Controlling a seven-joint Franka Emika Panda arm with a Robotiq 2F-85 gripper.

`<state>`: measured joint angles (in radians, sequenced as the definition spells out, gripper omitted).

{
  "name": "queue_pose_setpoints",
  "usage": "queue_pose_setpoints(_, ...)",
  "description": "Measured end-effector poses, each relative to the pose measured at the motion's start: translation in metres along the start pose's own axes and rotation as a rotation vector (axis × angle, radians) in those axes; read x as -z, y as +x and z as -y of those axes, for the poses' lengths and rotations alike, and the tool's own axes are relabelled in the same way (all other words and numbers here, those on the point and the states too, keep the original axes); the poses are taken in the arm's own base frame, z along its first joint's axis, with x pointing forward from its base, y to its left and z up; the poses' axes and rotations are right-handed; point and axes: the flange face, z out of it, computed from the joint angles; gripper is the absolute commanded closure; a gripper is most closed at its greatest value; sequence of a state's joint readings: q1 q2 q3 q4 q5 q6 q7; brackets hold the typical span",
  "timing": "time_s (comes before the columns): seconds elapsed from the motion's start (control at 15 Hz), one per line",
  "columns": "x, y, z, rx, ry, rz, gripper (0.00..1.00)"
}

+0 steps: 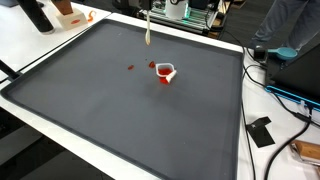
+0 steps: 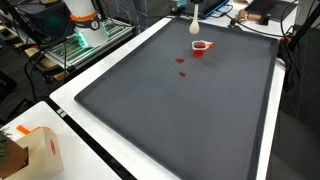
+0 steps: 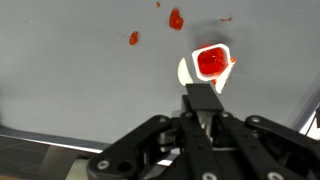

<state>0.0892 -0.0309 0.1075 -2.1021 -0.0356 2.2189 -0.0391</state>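
Now | hand (image 3: pixel 203 101) clamped on spoon (image 3: pixel 186 70) | red-filled cup (image 3: pixel 212 62) just beside spoon tip, on mat (image 1: pixel 120 110) | centre over cup, lower slowly, avoid tipping; red drops (image 3: pixel 176 19) nearby.

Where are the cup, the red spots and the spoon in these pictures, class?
cup (image 1: pixel 166 71): exterior view, on its red-filled middle.
red spots (image 3: pixel 176 19): wrist view, on the largest spot.
spoon (image 2: pixel 195 22): exterior view, on its pale lower end.
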Motion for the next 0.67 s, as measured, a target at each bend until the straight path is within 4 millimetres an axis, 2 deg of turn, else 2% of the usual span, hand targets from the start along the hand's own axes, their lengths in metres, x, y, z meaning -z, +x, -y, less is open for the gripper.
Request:
queue_pose_setpoints(0.4,0.0063,0.0026,0.0047,0.008,0.0,-0.013,0.97)
queue_pose_setpoints(0.47,0.0064,0.0026,0.0048,0.008,0.0,-0.013,0.87)
queue_pose_setpoints(0.67,0.0065,0.0026,0.0047,0.01,-0.003,-0.013,0.87)
